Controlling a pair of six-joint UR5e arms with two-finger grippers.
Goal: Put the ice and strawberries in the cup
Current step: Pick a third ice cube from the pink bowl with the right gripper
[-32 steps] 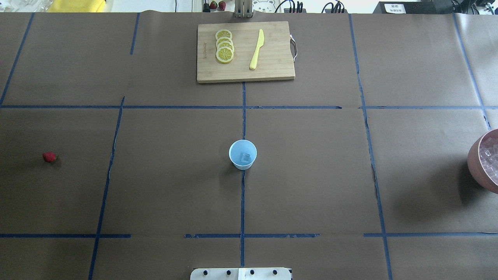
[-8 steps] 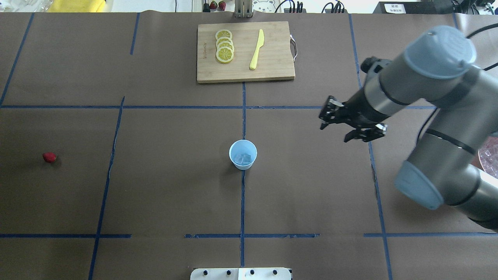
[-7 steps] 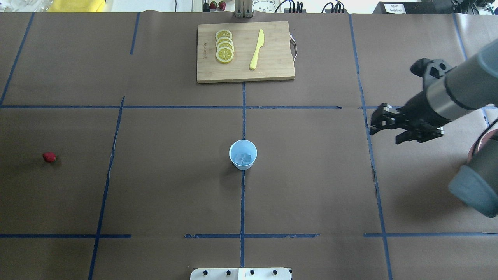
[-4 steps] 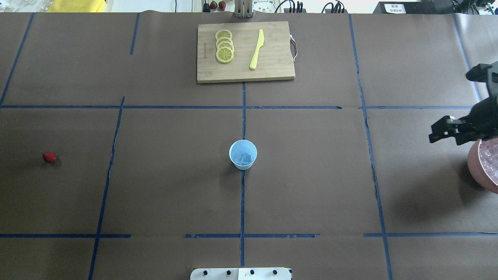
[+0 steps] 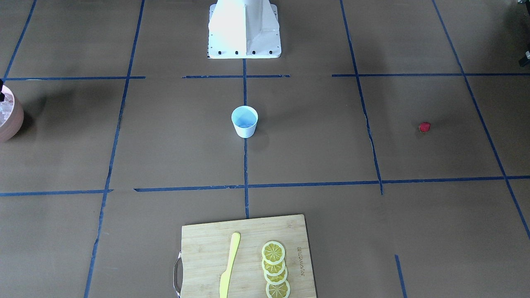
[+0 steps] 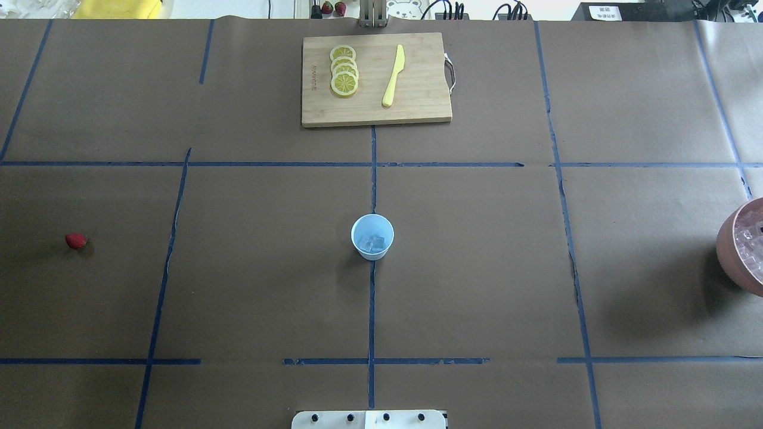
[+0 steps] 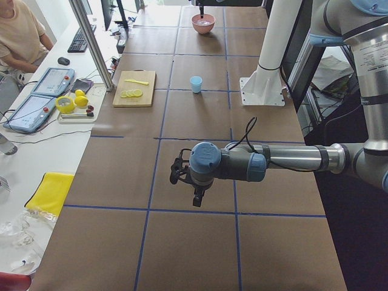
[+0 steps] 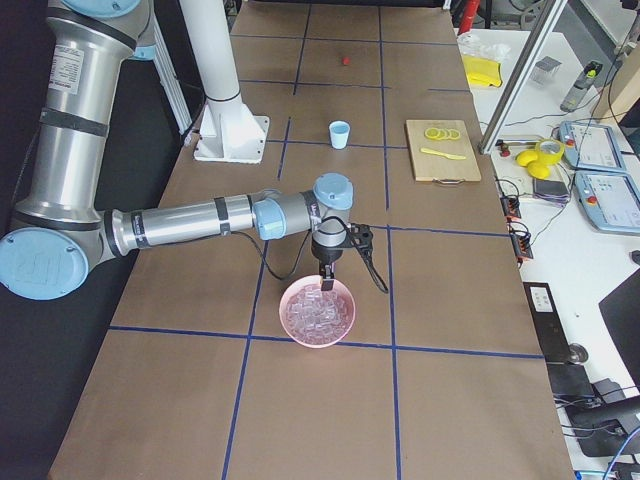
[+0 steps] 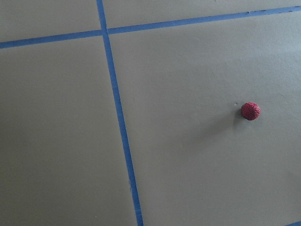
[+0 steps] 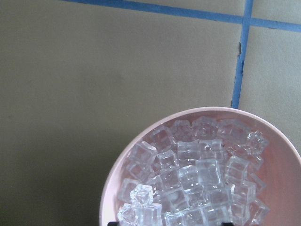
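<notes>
Seemingly spread, right hand [image 8: 326,282] over ice [image 10: 197,174]

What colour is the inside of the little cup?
The cup is pale blue inside and outside. The overhead exterior view shows it best.

- Light is even and diffuse from above; the brown paper table cover [image 6: 477,268] looks matte throughout.
- The small pale blue cup [image 6: 372,237] throws a soft shadow to its left.
- A broad, blurred dark patch lies left of the pinkish-brown round bowl [image 6: 728,244].
- The white metal robot base [image 5: 244,29] is overexposed in the front-facing view, its detail washed out.
- The left wrist view is sharp; the small dark-red strawberry [image 9: 250,111] casts a faint, smeared shadow.
- Both wrist views tint the paper olive-grey.
- The clear ice cubes [image 10: 197,169] carry bright glints.
</notes>
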